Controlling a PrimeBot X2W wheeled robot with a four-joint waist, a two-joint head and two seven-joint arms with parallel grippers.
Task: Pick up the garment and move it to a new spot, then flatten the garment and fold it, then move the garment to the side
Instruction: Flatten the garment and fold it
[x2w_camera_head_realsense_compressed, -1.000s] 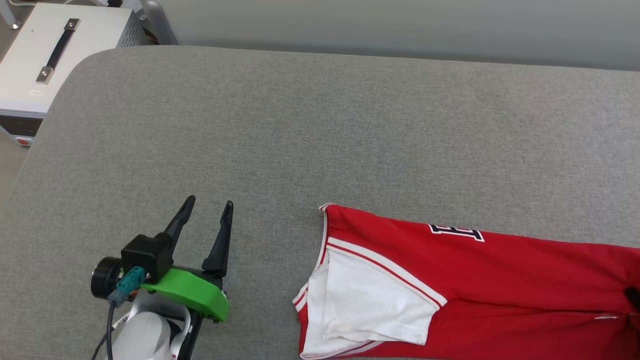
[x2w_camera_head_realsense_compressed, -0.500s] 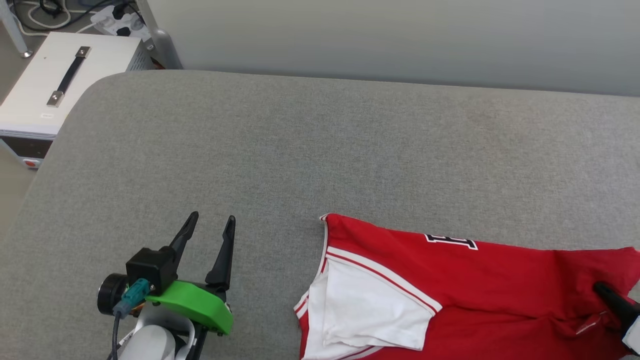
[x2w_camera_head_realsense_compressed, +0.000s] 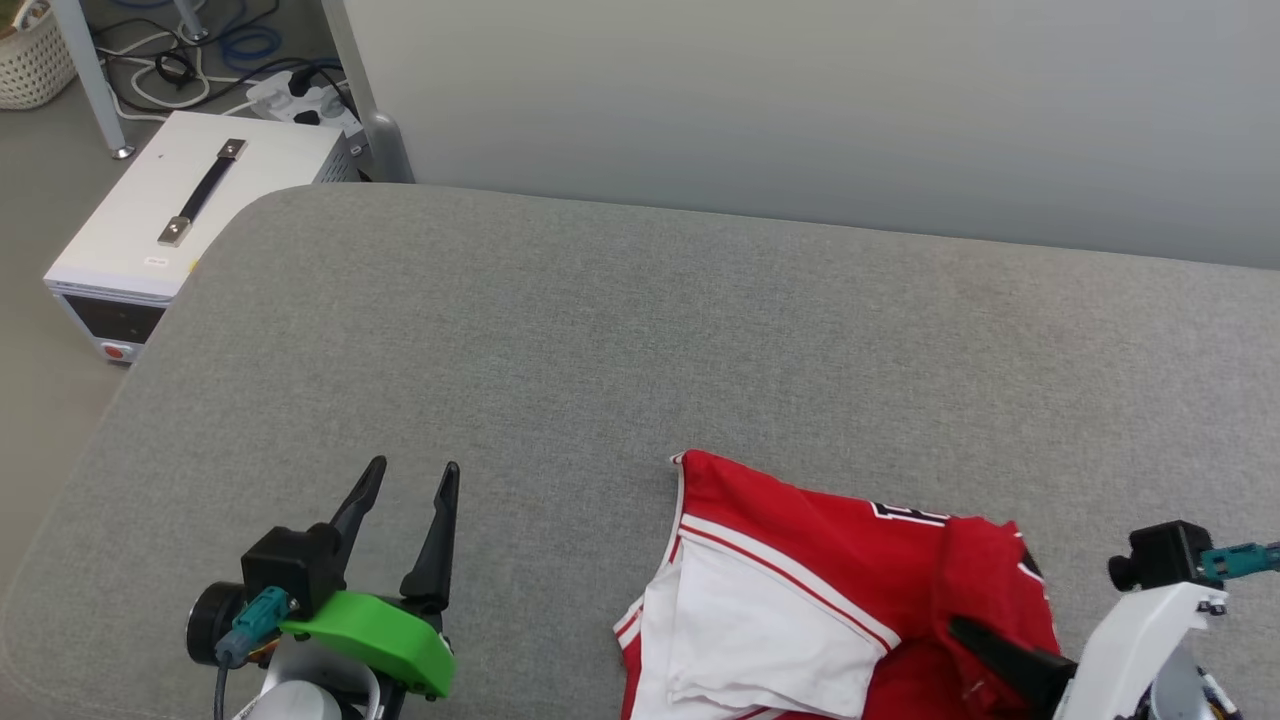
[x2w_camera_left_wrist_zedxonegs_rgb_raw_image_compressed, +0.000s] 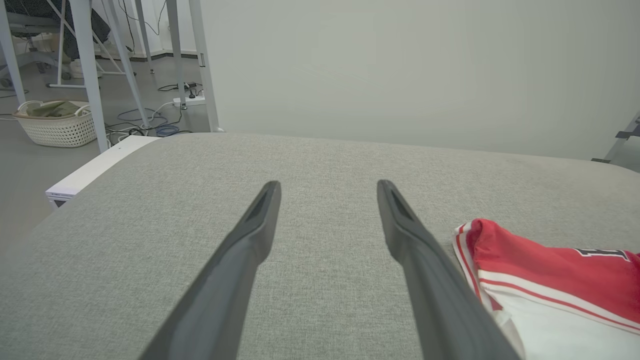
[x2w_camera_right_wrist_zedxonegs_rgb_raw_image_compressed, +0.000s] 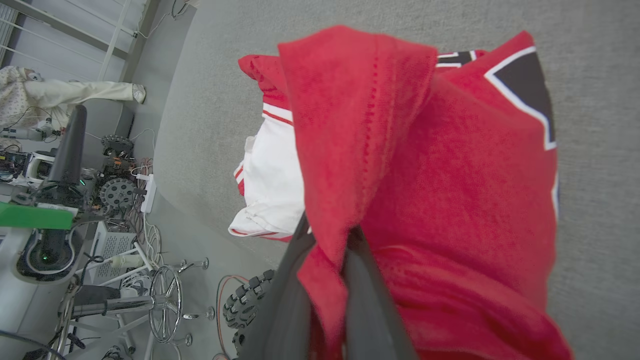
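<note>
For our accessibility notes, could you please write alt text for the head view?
The right gripper, at lower right, is shut on a lifted fold of the red and white garment lying on a grey padded surface. The left gripper stands open at lower left, apart from the garment.

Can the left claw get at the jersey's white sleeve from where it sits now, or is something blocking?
Probably yes. The left claw stands open, with bare grey cushion between it and the white sleeve. The right claw pinches a far red fold of the jersey, clear of that path.
</note>
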